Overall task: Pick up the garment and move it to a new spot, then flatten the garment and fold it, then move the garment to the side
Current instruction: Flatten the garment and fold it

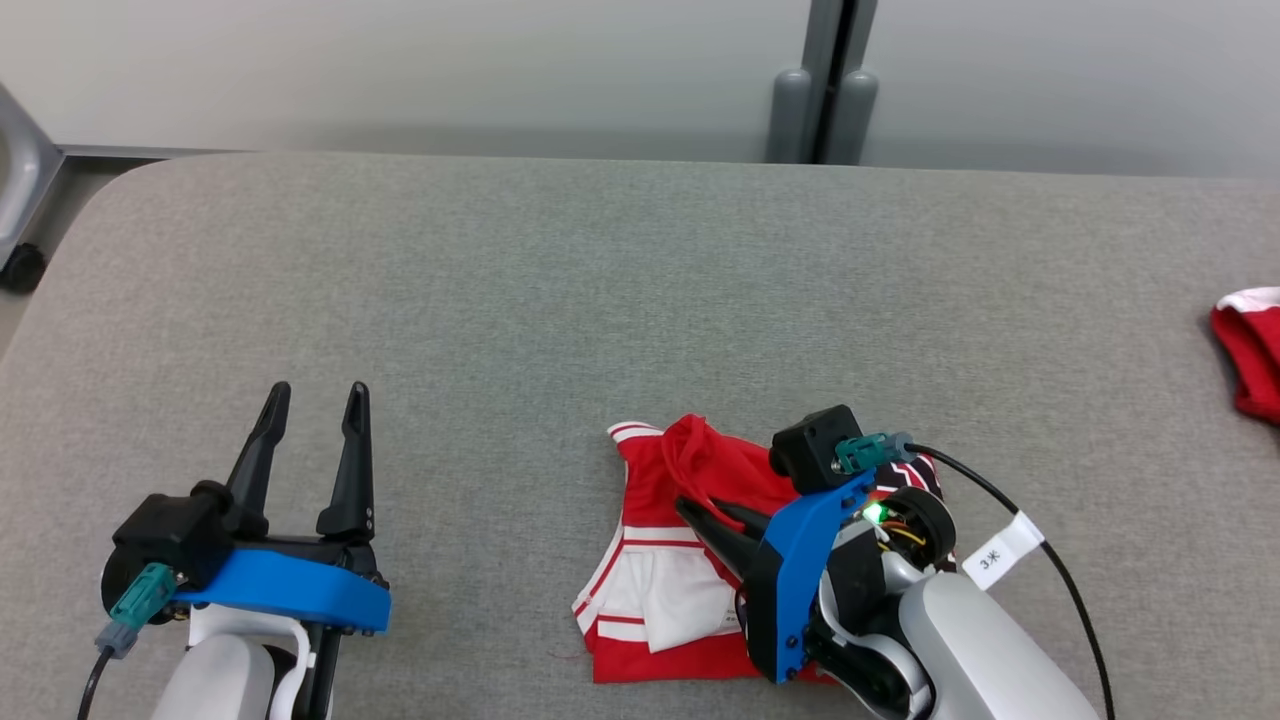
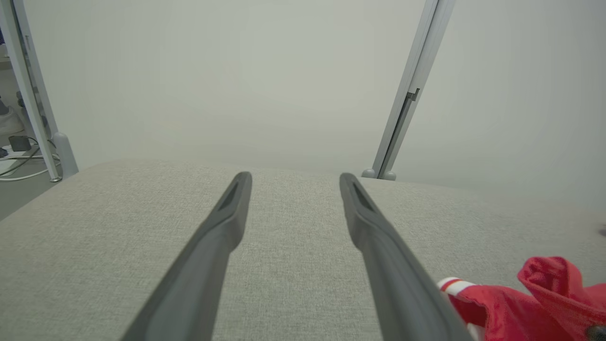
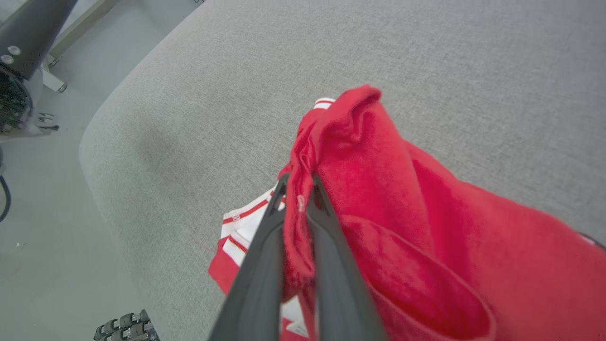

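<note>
A red garment (image 1: 680, 560) with white stripes lies bunched near the table's front edge, right of centre. My right gripper (image 1: 700, 512) is shut on a red fold of it; in the right wrist view the cloth (image 3: 388, 189) is pinched between the two fingers and rises over them, with the gripper (image 3: 298, 182) at the pinch. My left gripper (image 1: 318, 392) stands open at the lower left, well apart from the garment, nothing between its fingers (image 2: 236, 203). The garment's red edge (image 2: 530, 298) shows at the lower right of the left wrist view.
The grey fabric table (image 1: 600, 300) stretches wide to the left and back. Another red and white cloth (image 1: 1250, 350) lies at the far right edge. A grey post (image 1: 825, 100) stands behind the table. A cable with a white tag (image 1: 1000, 552) trails from my right wrist.
</note>
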